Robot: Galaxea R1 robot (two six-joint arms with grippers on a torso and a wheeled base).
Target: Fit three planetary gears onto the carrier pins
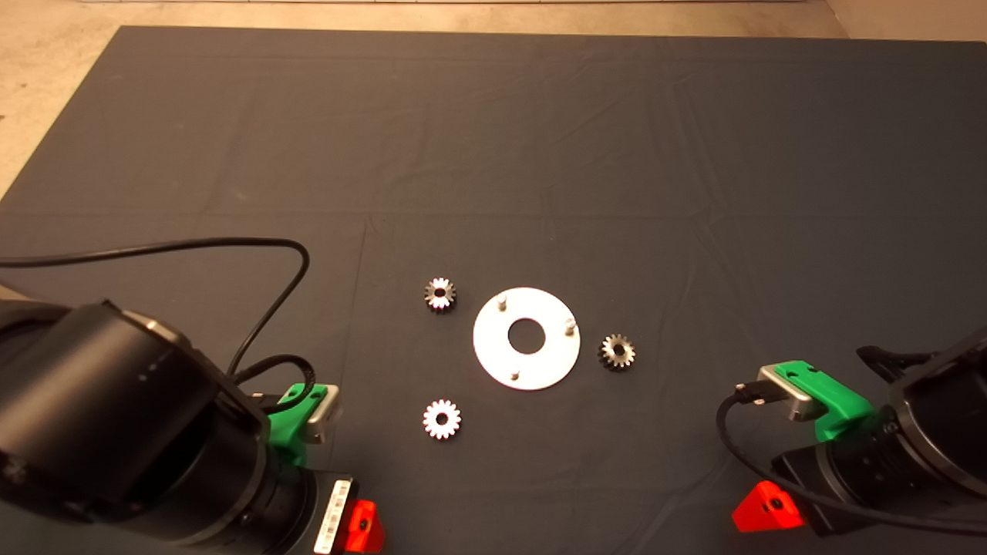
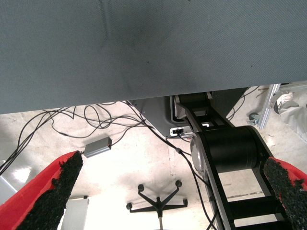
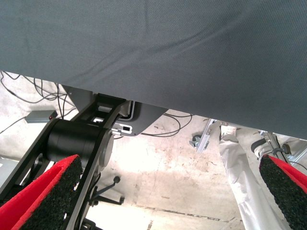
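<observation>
Both arms sit low at the near edge of the mat (image 1: 540, 139), waiting. My left gripper (image 2: 172, 201) is at the lower left in the head view, my right gripper (image 3: 168, 201) at the lower right. Each wrist camera shows its two red fingers spread wide with nothing between the pads, only the mat's edge, the robot's base and floor cables beyond. So both claws are fully open and empty.

Out in the middle lies the disc (image 1: 493, 347), flat, with its big centre hole and three pins standing near the rim: one at the far left (image 1: 501, 302), one on the right (image 1: 570, 327), one at the near side (image 1: 515, 376). All three pins are bare. The gears lie flat on the mat around it: one beyond and to the left of the disc (image 1: 439, 294), one nearer me on the left (image 1: 442, 419), and a darker-looking one just beside the disc's right edge (image 1: 617, 351). None touches the disc.

I judge nothing is installed yet, so the first pick is the step in hand. I would send the right gripper to the right-hand gear, since it is close to the right pin. Because the gear lies flat, I would come straight down, pinch it across its teeth, and keep it level. Then I would carry it over the pin, line the bore up and lower gently. A tilted gear would likely jam on the pin or nudge the loose disc sideways.
</observation>
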